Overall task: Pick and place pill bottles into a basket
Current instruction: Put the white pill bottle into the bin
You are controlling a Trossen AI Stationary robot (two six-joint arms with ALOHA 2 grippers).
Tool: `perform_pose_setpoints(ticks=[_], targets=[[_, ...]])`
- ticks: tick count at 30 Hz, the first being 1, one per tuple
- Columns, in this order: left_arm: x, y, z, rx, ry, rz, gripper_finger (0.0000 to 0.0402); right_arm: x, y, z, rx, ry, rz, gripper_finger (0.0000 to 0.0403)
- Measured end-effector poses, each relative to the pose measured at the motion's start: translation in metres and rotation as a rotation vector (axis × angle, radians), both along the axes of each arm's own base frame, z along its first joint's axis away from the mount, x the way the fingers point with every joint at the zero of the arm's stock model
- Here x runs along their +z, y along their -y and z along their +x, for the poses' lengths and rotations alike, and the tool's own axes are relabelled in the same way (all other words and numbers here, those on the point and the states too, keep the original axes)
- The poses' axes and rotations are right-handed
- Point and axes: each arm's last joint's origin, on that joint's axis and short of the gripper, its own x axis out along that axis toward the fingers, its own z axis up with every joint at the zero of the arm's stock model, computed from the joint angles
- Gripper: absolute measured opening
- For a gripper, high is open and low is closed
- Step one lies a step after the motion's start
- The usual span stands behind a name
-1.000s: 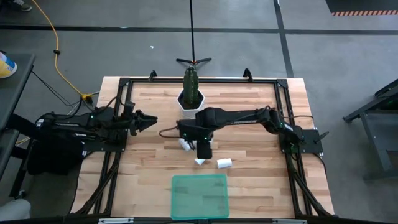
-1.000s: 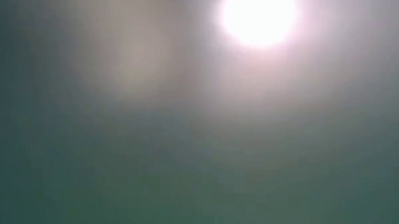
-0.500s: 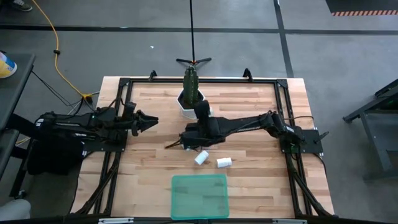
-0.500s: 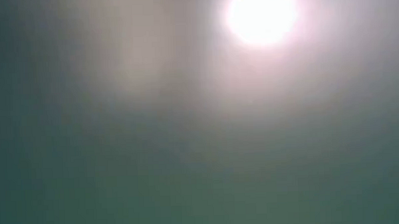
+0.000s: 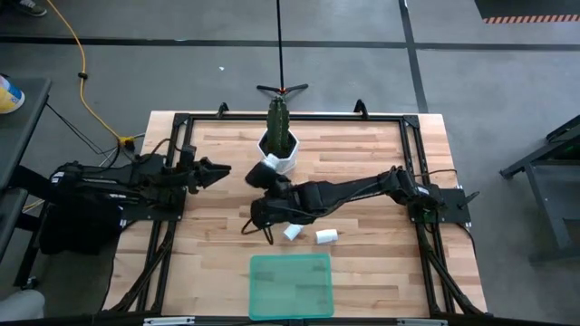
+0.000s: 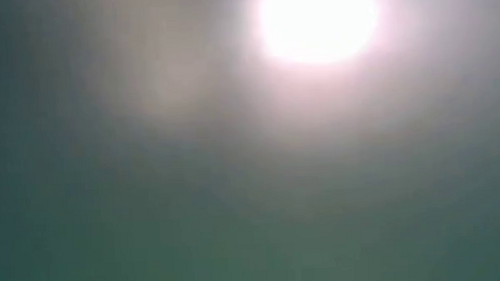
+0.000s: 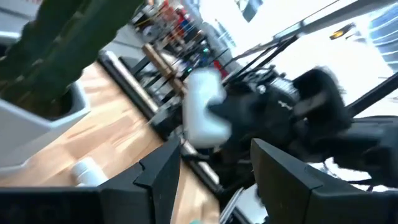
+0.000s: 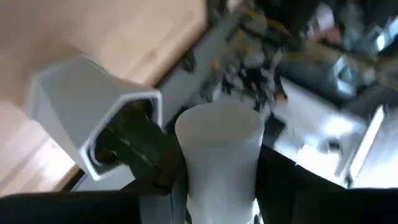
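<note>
Since the last frame my right gripper [image 8: 217, 211], clamped on a pill bottle [image 8: 219, 155] held lengthwise, swung left toward the plant pot [image 5: 281, 163]; basket [image 5: 291, 285] lies nearer, left gripper [image 5: 217, 170] open, idle.

floor [image 5: 507, 81]: gray, dark lines across the top | yellow cord [image 5: 80, 63]: upper left | wooden table [image 5: 217, 254]: middle, black frame | low view: one bright light [image 6: 317, 21] at the top, rest blurry
</note>
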Motion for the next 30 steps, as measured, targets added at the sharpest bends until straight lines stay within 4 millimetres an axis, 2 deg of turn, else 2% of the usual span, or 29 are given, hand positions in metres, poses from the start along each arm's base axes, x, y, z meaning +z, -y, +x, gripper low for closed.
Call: perform_pose_setpoints(ticks=[8, 19, 27, 30], targets=[[0.002, 0.000, 0.000, -0.002, 0.019, -0.016, 0.0227, -0.005, -0.002, 0.001, 0.199, -0.172, 0.053, 0.0129], [0.002, 0.000, 0.000, -0.015, 0.034, -0.095, 0.0227, 0.010, -0.001, 0.015, 0.249, -0.074, -0.074, 0.0129], [0.021, 0.000, -0.004, -0.047, 0.244, -0.162, 0.0227, 0.018, -0.007, 0.022, 0.339, -0.005, -0.091, 0.0129], [0.023, 0.000, -0.005, -0.049, 0.264, -0.162, 0.0227, 0.019, -0.010, 0.022, 0.357, -0.001, -0.084, 0.0129]])
